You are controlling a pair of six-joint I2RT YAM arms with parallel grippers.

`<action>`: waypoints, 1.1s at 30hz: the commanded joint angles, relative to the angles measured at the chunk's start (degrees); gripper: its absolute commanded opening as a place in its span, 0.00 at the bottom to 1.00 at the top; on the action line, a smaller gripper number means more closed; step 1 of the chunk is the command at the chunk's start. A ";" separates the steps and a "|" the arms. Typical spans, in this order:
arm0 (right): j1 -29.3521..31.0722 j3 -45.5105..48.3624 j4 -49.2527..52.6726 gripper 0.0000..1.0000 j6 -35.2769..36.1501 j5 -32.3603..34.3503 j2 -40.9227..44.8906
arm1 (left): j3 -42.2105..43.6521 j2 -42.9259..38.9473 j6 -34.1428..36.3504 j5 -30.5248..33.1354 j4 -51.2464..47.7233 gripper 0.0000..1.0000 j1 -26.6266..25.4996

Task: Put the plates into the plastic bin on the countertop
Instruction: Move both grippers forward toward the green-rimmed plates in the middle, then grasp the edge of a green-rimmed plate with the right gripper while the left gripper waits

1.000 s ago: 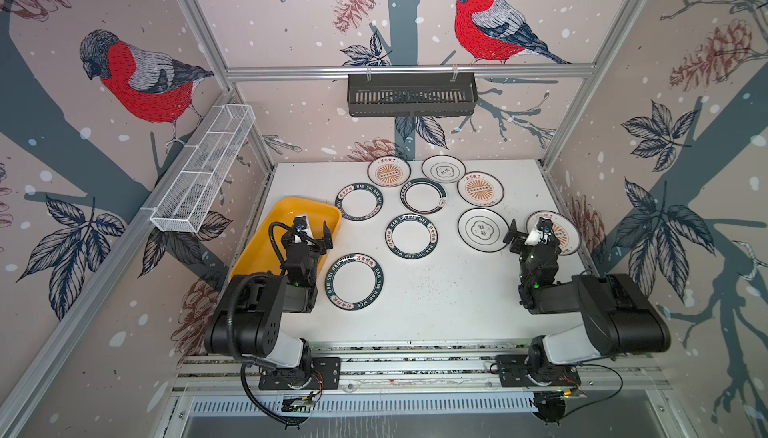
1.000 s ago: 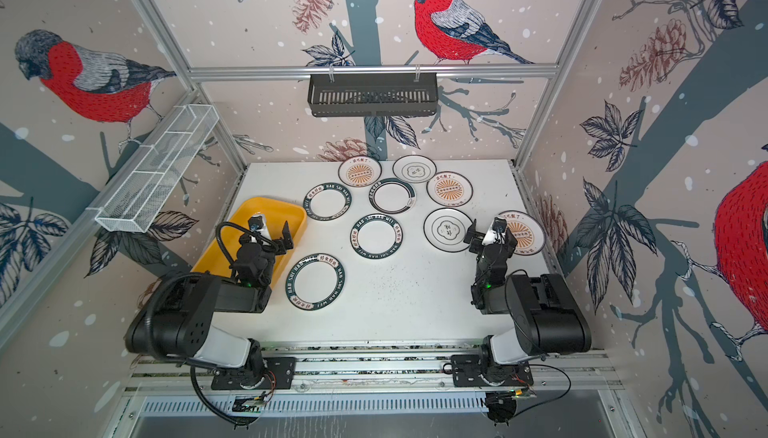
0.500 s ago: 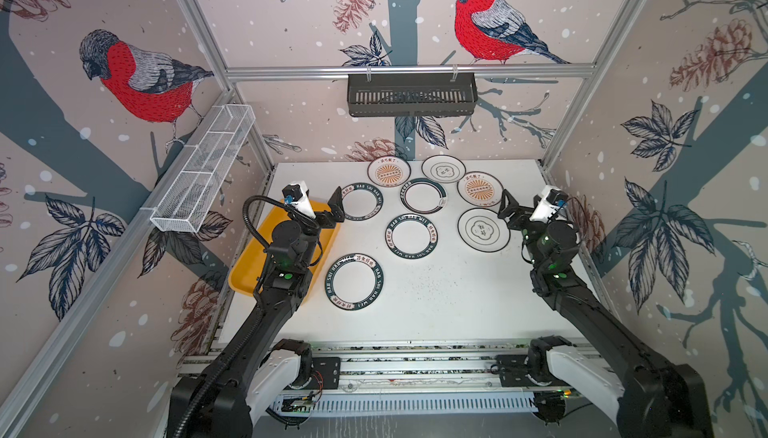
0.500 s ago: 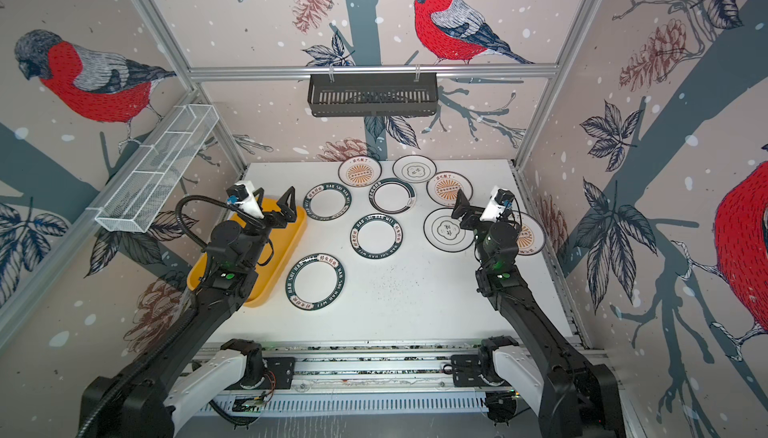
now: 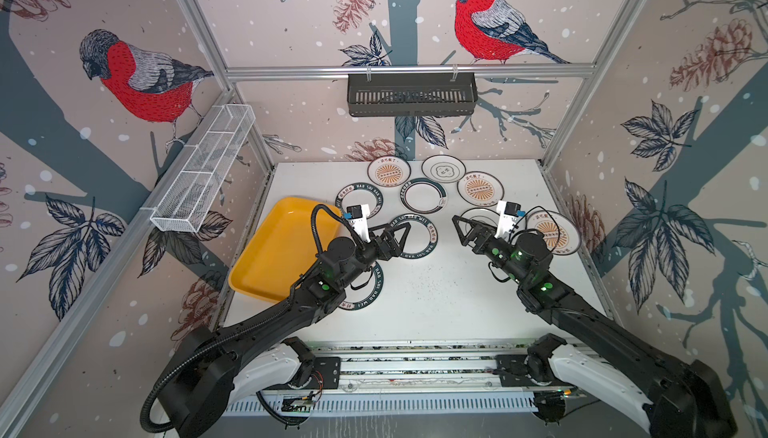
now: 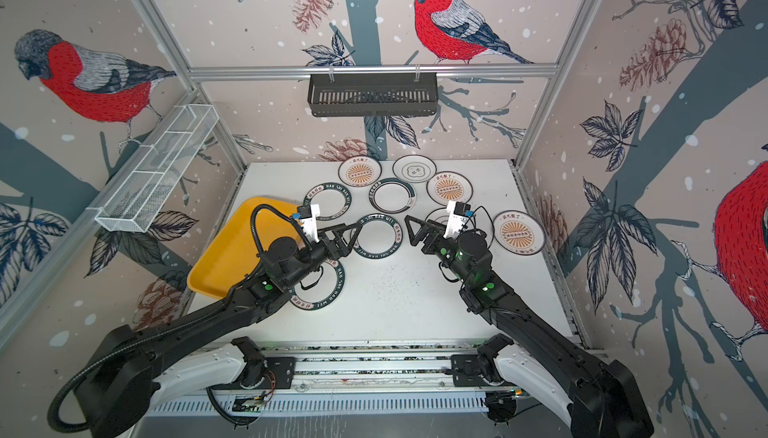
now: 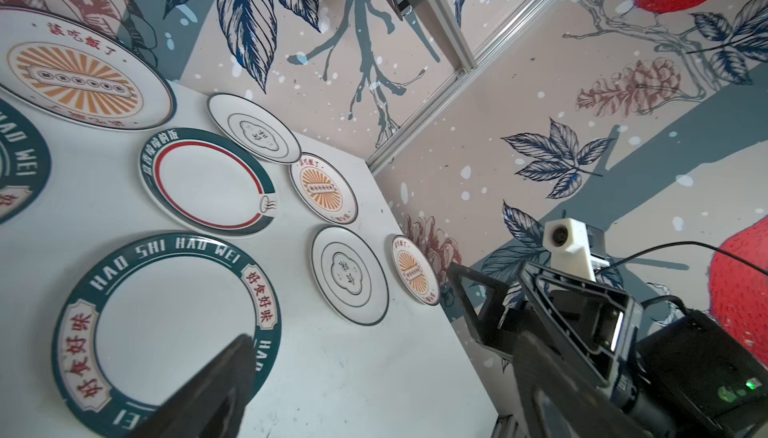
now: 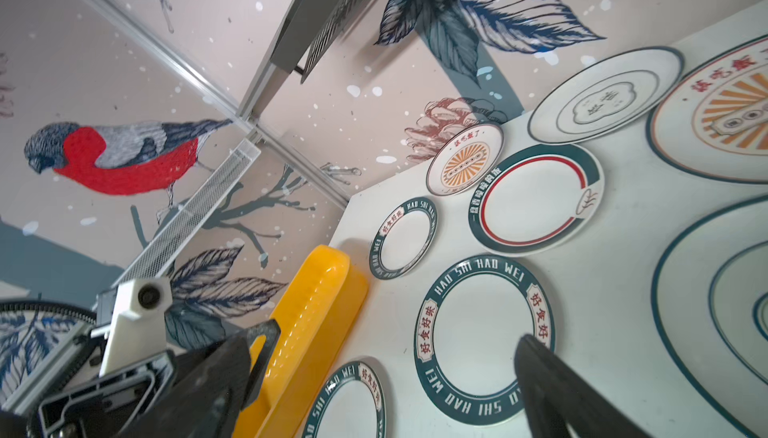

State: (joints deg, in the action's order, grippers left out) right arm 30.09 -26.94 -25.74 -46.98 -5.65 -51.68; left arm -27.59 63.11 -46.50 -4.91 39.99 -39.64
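1. We count nine plates (image 5: 424, 195) lying flat on the countertop (image 5: 436, 298), spread over the centre and upper centre of both top views. None lies in the plastic bin (image 5: 274, 253).
2. The yellow-orange plastic bin sits left of centre, set at an angle along the countertop's left edge.
3. Right of the bin lie three green lettered plates. The upper lettered plate (image 5: 361, 196) is just beside the bin's far corner, and the middle lettered plate (image 5: 424, 236) is at frame centre. The near lettered plate (image 5: 377, 286) is half hidden under the left arm (image 5: 291, 311).
4. Along the back we see a sunburst plate (image 5: 389, 171), an emblem plate (image 5: 444, 169) and a second sunburst plate (image 5: 480, 188), with a ringed plate (image 6: 390, 196) just in front of them. A third sunburst plate (image 5: 552, 234) lies at centre right.
5. The left gripper (image 5: 405, 238) hangs over the left rim of the middle lettered plate. Its jaws are spread wide and grasp nothing.
6. The right gripper (image 5: 458, 231) faces it from the right, over the left part of a second emblem plate (image 5: 478, 213) that it mostly covers. Its jaws are likewise spread wide and grasp nothing.
7. A black slatted basket (image 5: 411, 95) hangs on the back rail at upper centre. A white wire-mesh basket (image 5: 203, 178) hangs on the side rail at upper left.
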 commanded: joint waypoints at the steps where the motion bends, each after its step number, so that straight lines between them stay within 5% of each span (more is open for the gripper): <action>1: -0.92 0.36 -1.57 1.00 -2.66 -0.29 -0.90 | 1.88 0.40 -6.62 -2.35 7.12 0.96 1.49; 5: -1.39 -2.66 2.62 1.00 -1.96 2.47 -4.85 | 0.25 0.00 -7.01 -6.06 0.25 0.96 5.03; 13: -4.14 -7.14 6.46 1.00 -1.48 -5.93 -17.95 | -14.48 -1.39 9.70 -0.50 -31.36 0.96 5.69; 20: -2.80 -10.83 3.26 0.99 -6.10 -13.10 -32.11 | -16.49 -1.77 13.43 6.65 -36.57 0.96 5.63; 26: -1.39 -11.34 4.05 0.98 -6.42 -11.78 -36.87 | -14.78 -3.37 12.87 6.88 -35.71 0.96 5.64; 33: -1.44 -12.96 3.31 0.85 -7.78 -13.31 -42.48 | -12.75 -5.97 12.58 6.92 -36.05 0.96 5.89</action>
State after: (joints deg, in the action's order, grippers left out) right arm 28.53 -39.03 -20.84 -53.84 -17.72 -92.60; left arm -40.47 57.78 -34.09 1.34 3.62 -34.00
